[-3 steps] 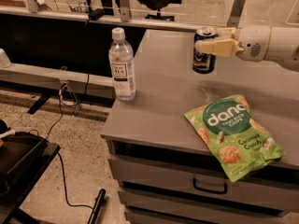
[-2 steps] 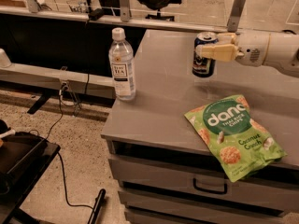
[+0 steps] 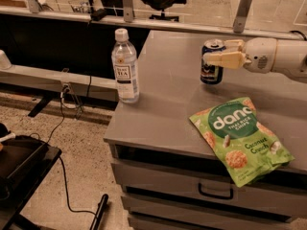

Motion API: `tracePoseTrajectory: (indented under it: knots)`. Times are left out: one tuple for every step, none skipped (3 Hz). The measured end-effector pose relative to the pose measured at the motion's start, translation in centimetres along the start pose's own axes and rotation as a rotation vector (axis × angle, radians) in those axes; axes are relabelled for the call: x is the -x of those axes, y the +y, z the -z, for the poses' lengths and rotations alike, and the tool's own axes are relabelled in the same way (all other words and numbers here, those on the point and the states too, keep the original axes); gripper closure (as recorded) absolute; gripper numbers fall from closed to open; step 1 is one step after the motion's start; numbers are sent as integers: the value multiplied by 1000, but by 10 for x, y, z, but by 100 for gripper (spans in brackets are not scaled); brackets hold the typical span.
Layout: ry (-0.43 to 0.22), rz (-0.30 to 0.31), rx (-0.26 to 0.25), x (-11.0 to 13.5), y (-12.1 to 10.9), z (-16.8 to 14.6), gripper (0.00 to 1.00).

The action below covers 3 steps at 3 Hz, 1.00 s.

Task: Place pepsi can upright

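Note:
The pepsi can [image 3: 210, 71], dark blue with a silver top, stands upright at the back right of the grey cabinet top [image 3: 163, 114]. Its base is at or just above the surface. My gripper [image 3: 216, 51] reaches in from the right and is opening around the can's upper half. One cream finger [image 3: 224, 59] crosses the front of the can and the other shows behind its rim. The white wrist [image 3: 268, 55] extends to the right edge of the view.
A clear tea bottle with a white cap [image 3: 125, 68] stands at the cabinet's left edge. A green chips bag [image 3: 240, 138] lies at the front right. Drawers [image 3: 211, 190] are below. Cables [image 3: 67, 128] and a black tray [image 3: 19, 162] are on the floor to the left.
The gripper has lowered the can towards the cabinet top and moved it slightly right. The bottle and chips bag have not moved.

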<state>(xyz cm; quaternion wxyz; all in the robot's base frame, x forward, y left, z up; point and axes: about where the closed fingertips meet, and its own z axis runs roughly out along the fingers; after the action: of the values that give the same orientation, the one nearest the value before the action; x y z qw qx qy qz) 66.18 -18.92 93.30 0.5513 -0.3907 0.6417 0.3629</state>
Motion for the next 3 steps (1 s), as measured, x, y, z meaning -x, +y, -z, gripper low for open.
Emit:
tracePoseTrajectory:
  knots:
    - [22, -7, -18, -13, -5, 6, 36]
    - [23, -30, -31, -25, -9, 10, 13]
    - [14, -47, -32, -30, -10, 13, 0]
